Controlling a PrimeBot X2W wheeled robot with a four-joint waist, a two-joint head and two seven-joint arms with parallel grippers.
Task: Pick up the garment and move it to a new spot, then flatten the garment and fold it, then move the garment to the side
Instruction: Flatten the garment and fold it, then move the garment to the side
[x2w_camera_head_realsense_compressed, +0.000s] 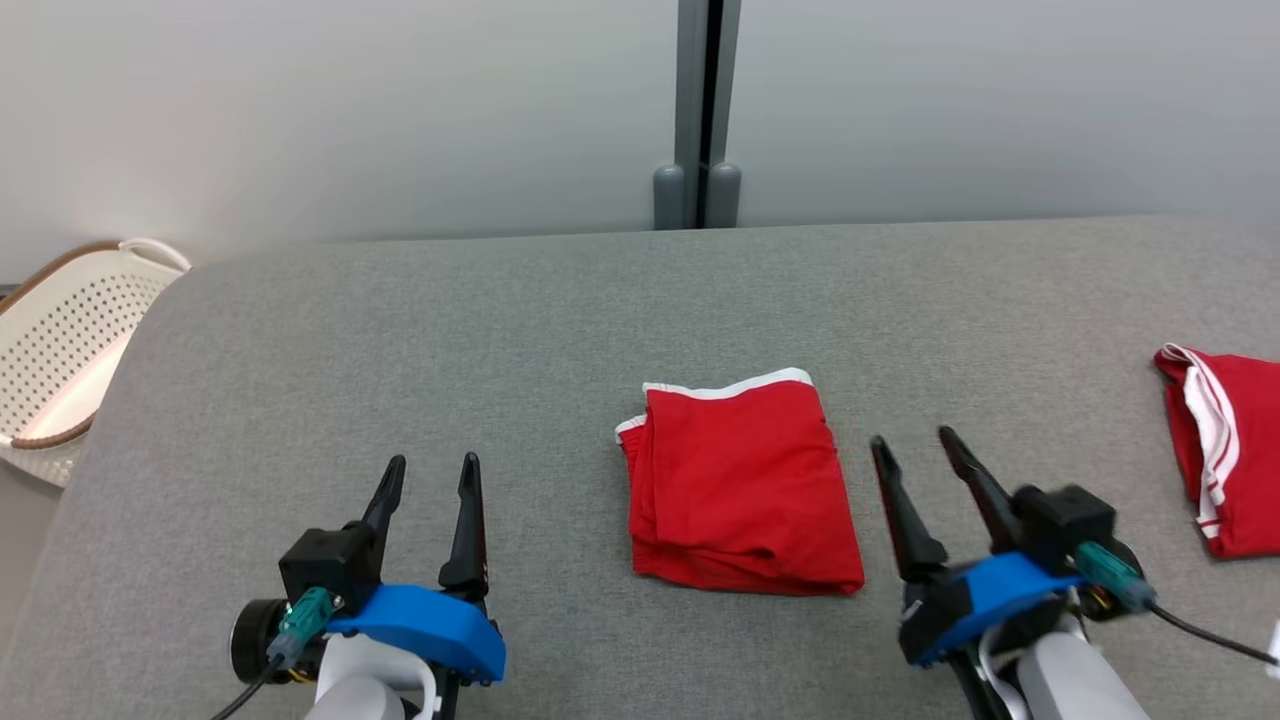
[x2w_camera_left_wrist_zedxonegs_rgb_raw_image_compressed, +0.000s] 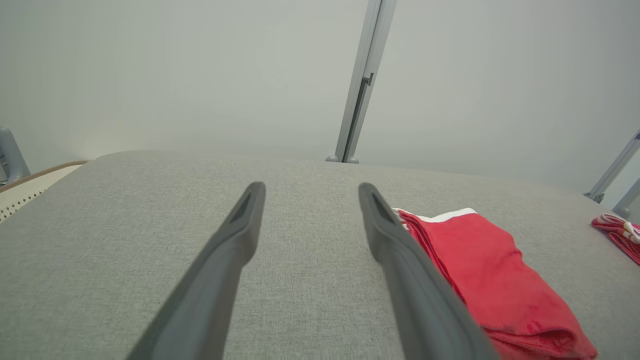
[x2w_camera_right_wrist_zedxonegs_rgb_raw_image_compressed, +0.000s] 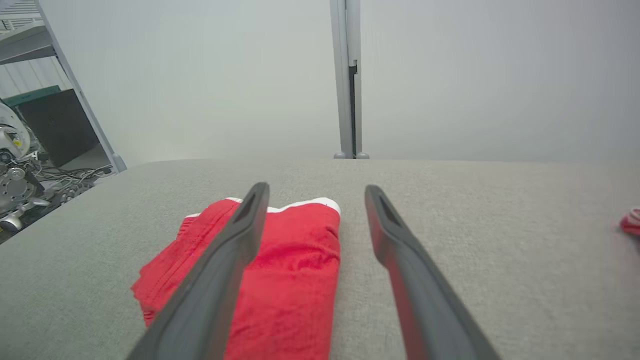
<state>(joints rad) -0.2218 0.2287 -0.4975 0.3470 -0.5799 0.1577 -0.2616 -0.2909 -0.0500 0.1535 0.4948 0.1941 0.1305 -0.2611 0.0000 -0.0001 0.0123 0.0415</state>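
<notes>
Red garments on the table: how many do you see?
2. A folded red garment lies at the middle of the table; a white-striped red garment lies at its right edge, partly cut off by the frame.

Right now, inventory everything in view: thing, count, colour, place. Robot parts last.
table: one, grey fabric top, across the head view
folded garment: one, red with white trim, middle of the table
second garment: one, red with white stripes, table's right edge, partly out of frame
basket: one, white perforated, brown rim, beyond the table's left end
post: one, grey, behind the table's far edge
left gripper: one, dark fingers, open and empty, left of the folded garment
right gripper: one, dark fingers, open and empty, right of the folded garment
</notes>
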